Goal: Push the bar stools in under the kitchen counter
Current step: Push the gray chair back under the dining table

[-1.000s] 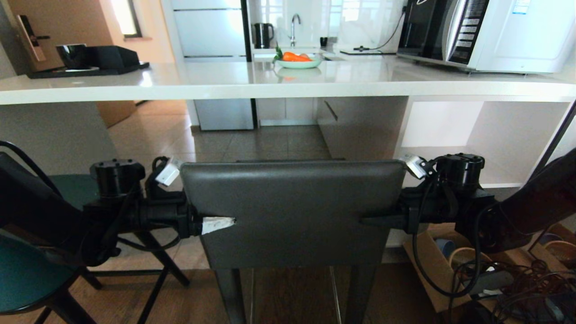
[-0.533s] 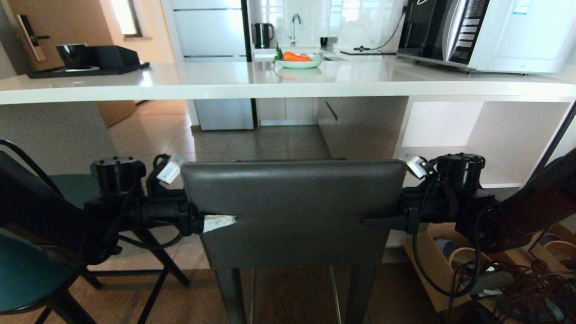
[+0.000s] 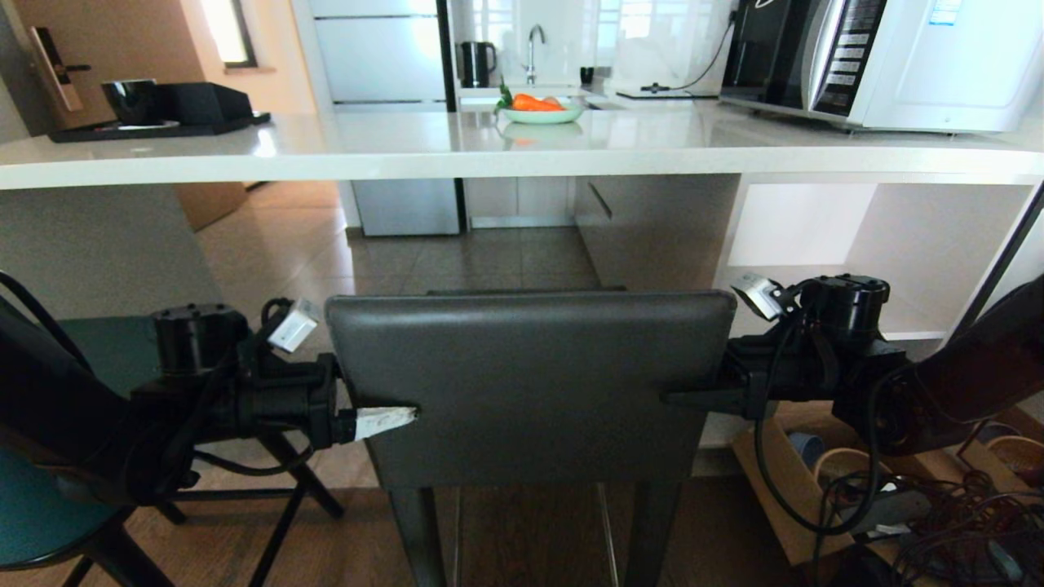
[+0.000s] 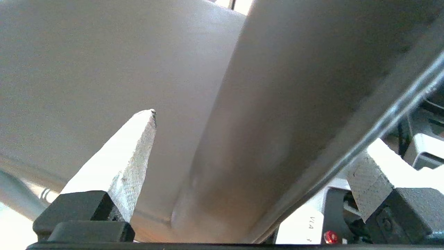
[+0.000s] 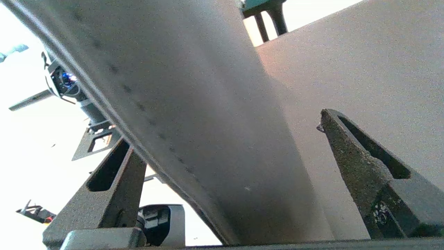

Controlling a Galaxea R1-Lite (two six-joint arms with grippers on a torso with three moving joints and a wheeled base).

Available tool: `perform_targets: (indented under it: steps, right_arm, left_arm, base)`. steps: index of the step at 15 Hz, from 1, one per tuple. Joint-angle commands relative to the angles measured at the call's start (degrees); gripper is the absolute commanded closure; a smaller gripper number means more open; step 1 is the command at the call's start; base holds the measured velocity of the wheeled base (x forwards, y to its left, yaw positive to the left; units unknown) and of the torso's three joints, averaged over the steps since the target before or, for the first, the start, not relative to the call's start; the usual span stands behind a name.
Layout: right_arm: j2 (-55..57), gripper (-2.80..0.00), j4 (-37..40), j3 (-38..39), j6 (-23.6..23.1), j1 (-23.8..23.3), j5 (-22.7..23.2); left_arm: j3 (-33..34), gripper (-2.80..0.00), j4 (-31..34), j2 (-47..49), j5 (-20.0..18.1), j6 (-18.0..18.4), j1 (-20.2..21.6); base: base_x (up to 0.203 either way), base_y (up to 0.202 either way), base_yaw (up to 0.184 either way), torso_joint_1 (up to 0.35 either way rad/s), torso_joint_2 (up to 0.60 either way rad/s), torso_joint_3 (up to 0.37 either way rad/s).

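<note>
Grey bar stool (image 3: 530, 383) centred before bench (image 3: 522, 147), backrest crosswise. Left pincer (image 3: 383, 420) and right pincer (image 3: 693, 399) flanking its side edges, both spread wide astride the backrest, clamping nothing. Bench straight ahead.

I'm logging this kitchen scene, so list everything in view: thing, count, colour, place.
Bar stool: one, dark grey, centre, before the counter.
Bar stool: one, teal, far left.
Counter: one, white, across the back.
Microwave: one, white and black, counter right.
Plate of carrots: one, pale green, counter middle.
Kettle: one, black, behind.
Tray: one, black, counter left.
Left gripper: open, astride the grey back's left edge.
Right gripper: open, astride its right edge.
</note>
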Motion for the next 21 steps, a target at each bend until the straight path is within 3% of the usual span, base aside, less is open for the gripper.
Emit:
perform_targets:
  steps: [1,4,9,13,14,15,18,20,21]
  right_arm:
    - [-0.44,-2.80,-0.35,-0.03,-0.02,0.04,0.45]
    - [-0.72,-2.80,-0.40,-0.17,-0.11,-1.82,0.53]
    - [-2.08,-2.80,-0.34,-0.01,-0.01,-7.84,4.88]
    - [-8.35,-2.80,-0.39,12.25,-0.44,-15.59,5.21]
    - [-12.14,0.00,-0.40,15.55,-0.51,-17.14,5.07]
    - [-16.90,0.00,-0.39,19.06,-0.51,-18.53,4.90]
    - [-32.59,0.00,0.26,26.55,2.51,-22.04,4.24]
    - [-45.66,0.00,0.78,28.76,11.60,-23.79,3.60]
    - [-52.76,0.00,0.94,29.06,18.11,-24.52,3.37]
  left_arm:
    - [-1.32,-2.80,-0.32,-0.31,-0.24,0.01,-0.60]
    - [-0.90,-2.80,-0.29,-1.46,-0.56,0.25,2.24]
    - [10.73,-2.80,-1.21,-7.68,-0.72,0.88,9.53]
    - [19.91,-2.80,-2.86,-18.43,-0.27,0.74,18.30]
    - [22.20,-2.80,-2.93,-21.45,-0.30,0.65,20.96]
    - [24.52,0.00,-2.96,-24.55,-0.48,0.52,23.80]
    - [28.45,0.00,-2.57,-35.82,-0.71,-2.36,26.46]
    - [28.66,0.00,-1.27,-47.47,-0.89,-11.44,25.33]
    - [28.06,0.00,-0.22,-54.36,-0.97,-18.39,24.24]
  base:
    - [0.000,0.000,0.000,0.000,0.00,0.000]
    - [0.000,0.000,0.000,0.000,0.00,0.000]
    - [0.000,0.000,0.000,0.000,0.00,0.000]
    - [0.000,0.000,0.000,0.000,0.00,0.000]
    - [0.000,0.000,0.000,0.000,0.00,0.000]
    - [0.000,0.000,0.000,0.000,0.00,0.000]
    - [0.000,0.000,0.000,0.000,0.00,0.000]
    - [0.000,0.000,0.000,0.000,0.00,0.000]
    - [0.000,0.000,0.000,0.000,0.00,0.000]
